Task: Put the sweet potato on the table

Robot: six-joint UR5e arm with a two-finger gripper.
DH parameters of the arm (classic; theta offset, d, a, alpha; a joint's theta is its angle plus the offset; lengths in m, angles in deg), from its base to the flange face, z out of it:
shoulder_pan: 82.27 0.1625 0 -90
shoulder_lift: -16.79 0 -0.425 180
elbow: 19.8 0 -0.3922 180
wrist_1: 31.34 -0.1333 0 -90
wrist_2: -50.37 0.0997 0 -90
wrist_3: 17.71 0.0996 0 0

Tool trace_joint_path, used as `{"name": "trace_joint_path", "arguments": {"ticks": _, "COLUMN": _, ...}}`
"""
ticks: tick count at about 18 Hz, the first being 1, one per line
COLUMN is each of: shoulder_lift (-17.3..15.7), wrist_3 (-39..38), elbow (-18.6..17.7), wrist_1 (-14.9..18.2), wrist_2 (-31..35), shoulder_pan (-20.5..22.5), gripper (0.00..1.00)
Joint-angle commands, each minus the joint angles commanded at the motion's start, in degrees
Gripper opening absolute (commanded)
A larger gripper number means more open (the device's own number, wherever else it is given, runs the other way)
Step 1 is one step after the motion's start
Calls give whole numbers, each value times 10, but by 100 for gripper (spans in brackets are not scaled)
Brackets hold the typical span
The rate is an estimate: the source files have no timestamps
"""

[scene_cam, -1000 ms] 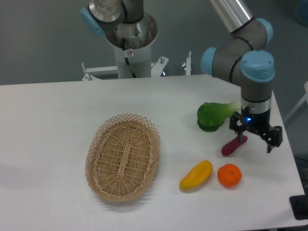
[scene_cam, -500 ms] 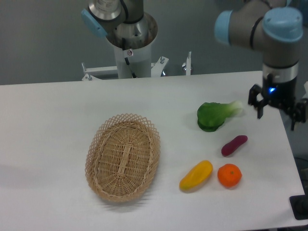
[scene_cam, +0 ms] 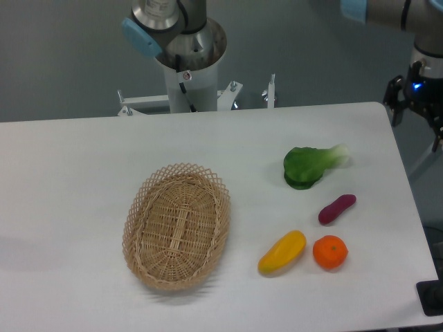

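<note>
The purple sweet potato [scene_cam: 337, 209] lies alone on the white table [scene_cam: 83, 159], right of centre, just below the green leafy vegetable [scene_cam: 306, 166]. My gripper [scene_cam: 417, 124] hangs at the far right edge of the view, high above the table's right corner and well away from the sweet potato. Its fingers are spread open with nothing between them; the right finger is partly cut off by the frame edge.
An oval wicker basket [scene_cam: 177, 225] stands left of centre with nothing inside. A yellow-orange oblong fruit [scene_cam: 282, 252] and a round orange [scene_cam: 330, 252] lie near the front, just below the sweet potato. The robot base [scene_cam: 188, 62] stands behind the table.
The gripper was lower, above the table near the sweet potato a second ago. It has risen and moved up to the right, leaving the sweet potato lying on the table.
</note>
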Motion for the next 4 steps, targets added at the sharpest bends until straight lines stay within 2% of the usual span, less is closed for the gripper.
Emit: {"name": "trace_joint_path", "arguments": {"ticks": 4, "shoulder_lift": -6, "wrist_3": -3, "elbow": -3, "wrist_1": -1, "wrist_2": 0, "shoulder_pan": -5, "gripper": 100}}
